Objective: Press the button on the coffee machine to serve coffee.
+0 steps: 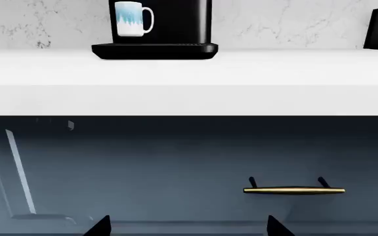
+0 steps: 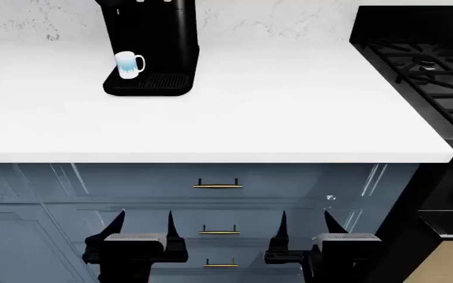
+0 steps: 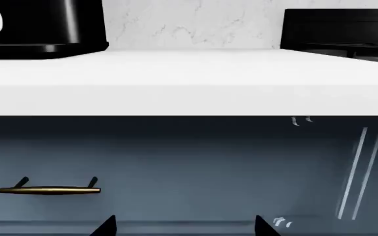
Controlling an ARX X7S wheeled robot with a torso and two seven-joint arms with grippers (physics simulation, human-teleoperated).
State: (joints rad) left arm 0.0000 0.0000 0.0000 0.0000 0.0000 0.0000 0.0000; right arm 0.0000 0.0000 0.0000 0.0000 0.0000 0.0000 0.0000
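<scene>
The black coffee machine [image 2: 157, 41] stands at the back left of the white counter [image 2: 250, 118], its top cut off by the frame; small white buttons [image 2: 141, 1] just show at the top edge. A white-and-blue mug [image 2: 129, 65] sits on its ribbed drip tray [image 2: 162, 82]. The machine [image 1: 175, 24] and mug [image 1: 132, 18] also show in the left wrist view, and the machine [image 3: 51, 24] in the right wrist view. No coffee stream shows. My left gripper [image 2: 144, 223] and right gripper [image 2: 305, 223] are open and empty, low before the blue drawers, far from the machine.
A black gas stove [image 2: 427, 71] takes the counter's right end. Blue drawer fronts with brass handles [image 2: 217, 186] lie under the counter edge, right in front of both grippers. A marble backsplash [image 2: 273, 20] runs behind the counter.
</scene>
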